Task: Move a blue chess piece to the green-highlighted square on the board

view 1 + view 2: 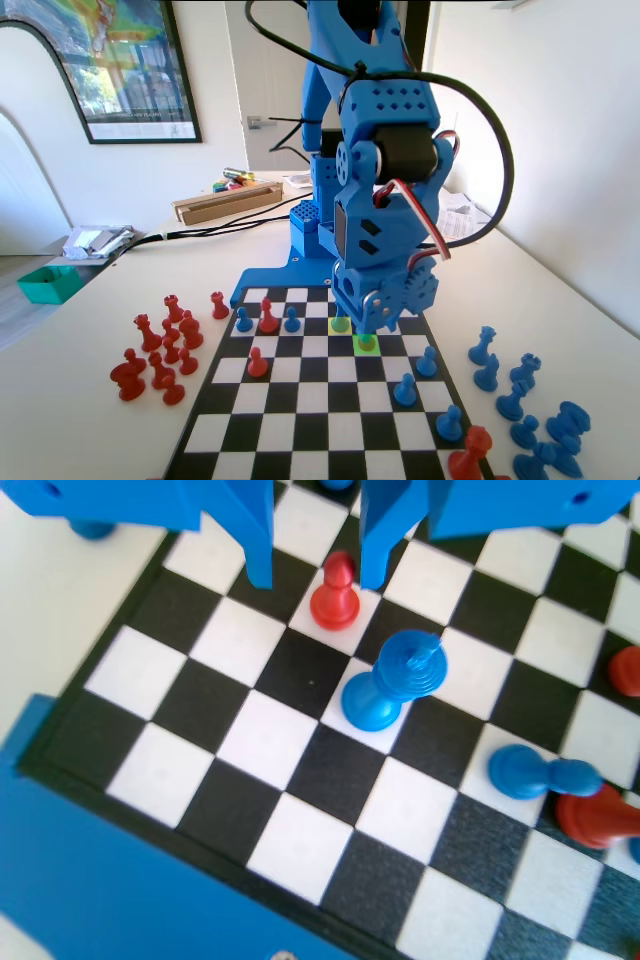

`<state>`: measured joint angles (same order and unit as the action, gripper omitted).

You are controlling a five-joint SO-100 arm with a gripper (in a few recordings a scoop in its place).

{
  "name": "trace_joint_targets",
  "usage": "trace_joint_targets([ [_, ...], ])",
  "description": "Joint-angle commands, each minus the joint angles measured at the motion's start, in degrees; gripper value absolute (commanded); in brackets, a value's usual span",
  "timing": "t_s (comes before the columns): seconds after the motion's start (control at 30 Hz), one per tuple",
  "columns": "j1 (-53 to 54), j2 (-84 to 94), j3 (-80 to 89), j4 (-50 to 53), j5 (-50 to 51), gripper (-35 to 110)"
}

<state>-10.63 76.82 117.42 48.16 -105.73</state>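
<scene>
White tabletop is being seen under the board (300, 400) in the fixed view, where the gripper (375, 325) is being held low over the green-highlighted square (367, 344). In the wrist view, the jaws are being held spread, empty, with a red pawn (335, 592) between them and the blue chess piece (395, 680) standing just below them.

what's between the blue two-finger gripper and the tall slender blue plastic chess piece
In the wrist view, a small red round-headed pawn stands between the gripper and the blue chess piece, under the open jaws' gap.

Black-and-white chequered board (300, 740), black-edged
</scene>
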Motion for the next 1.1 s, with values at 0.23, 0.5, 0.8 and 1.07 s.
trace_joint_targets([
  [0.23, 0.5, 1.2, 1.3, -1.5, -1.6, 14],
  [0.5, 0.5, 1.1, 1.5, -2.2, -1.5, 14],
  [0.8, 0.0, 1.1, 2.9, -3.9, -1.5, 14],
  [1.07, 0.3, 1.1, 2.4, -3.7, -1.5, 1],
])
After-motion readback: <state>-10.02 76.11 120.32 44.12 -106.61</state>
